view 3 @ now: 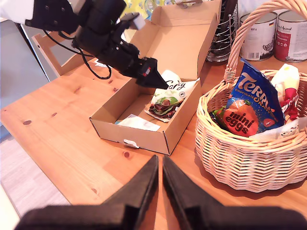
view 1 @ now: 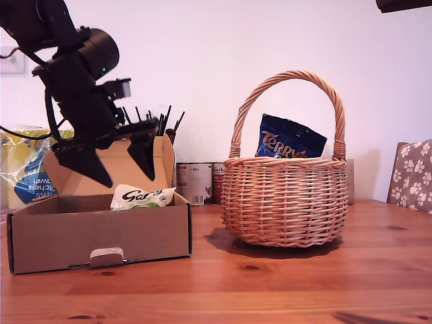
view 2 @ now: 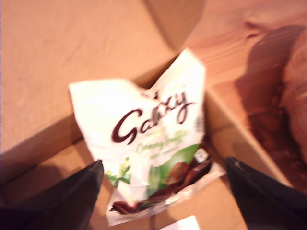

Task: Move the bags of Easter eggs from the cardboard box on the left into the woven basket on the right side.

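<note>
A white and green Galaxy bag leans in the far right corner of the open cardboard box at the exterior view's left. My first gripper hangs open just above it, one finger on either side, not touching. The woven basket stands at the exterior view's right and holds the dark blue Terry's bag and a red and white bag. My second gripper is shut and empty, above the table in front of box and basket.
Two tins and a holder of black utensils stand behind the box. A yellow and blue kitchen towel pack sits at the exterior view's far left. A paw-print chair back is at its right edge. A white card lies in the box.
</note>
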You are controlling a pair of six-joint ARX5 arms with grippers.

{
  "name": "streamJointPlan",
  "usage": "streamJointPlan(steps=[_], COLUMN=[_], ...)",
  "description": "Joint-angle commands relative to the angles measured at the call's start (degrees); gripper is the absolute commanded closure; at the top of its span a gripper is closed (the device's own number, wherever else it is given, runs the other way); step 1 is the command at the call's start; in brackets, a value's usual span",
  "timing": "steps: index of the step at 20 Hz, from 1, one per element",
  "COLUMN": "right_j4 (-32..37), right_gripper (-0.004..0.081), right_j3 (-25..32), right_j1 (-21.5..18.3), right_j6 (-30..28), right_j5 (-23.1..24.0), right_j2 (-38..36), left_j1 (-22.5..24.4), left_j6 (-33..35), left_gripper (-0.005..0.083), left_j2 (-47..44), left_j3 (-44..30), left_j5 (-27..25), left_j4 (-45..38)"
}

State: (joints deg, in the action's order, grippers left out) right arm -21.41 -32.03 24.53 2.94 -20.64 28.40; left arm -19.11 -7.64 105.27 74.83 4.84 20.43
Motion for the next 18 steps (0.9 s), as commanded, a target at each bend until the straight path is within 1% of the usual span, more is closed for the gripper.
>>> streamJointPlan(steps=[1, 5, 12, 15, 16, 17, 18], right_j4=[0.59, 0.63, 0.98, 1.01, 1.01, 1.01, 1.01], right_gripper=[0.078, 0.078, 0.078, 0.078, 0.078, 0.078, 0.078], right_j3=[-0.68, -0.68, -0.68, -0.68, -0.68, -0.68, -0.68], right_j1=[0.31, 0.31, 0.31, 0.31, 0.31, 0.31, 0.31], right_j6=[-0.24, -0.42, -0.81, -1.36, -1.4, -1.42, -1.42], right_j5=[-0.22, -0.2, -0.2, -0.2, -0.2, -0.22, -0.2], right_j2=[-0.07, -0.07, -0.07, -0.07, -0.07, -0.07, -0.07], left_j1=[-0.17, -0.17, -0.17, -0.17, -0.17, -0.17, -0.17], left_j6=[-1.03, -3.04, -5.95, -6.01, -5.95, -5.95, -5.9], left_gripper=[-0.0012, -0.0012, -0.0009, 0.0004, 0.0053, 0.0145, 0.0278], left_j2=[2.51, 5.86, 10.38, 10.88, 10.91, 11.02, 11.28], left_j3=[-0.55, -0.55, -0.55, -0.55, -0.55, -0.55, -0.55], left_j5=[-0.7, -0.98, 3.45, 3.52, 3.52, 3.72, 3.76], left_j4=[-0.66, -1.84, -5.57, -7.52, -7.78, -7.74, -7.56])
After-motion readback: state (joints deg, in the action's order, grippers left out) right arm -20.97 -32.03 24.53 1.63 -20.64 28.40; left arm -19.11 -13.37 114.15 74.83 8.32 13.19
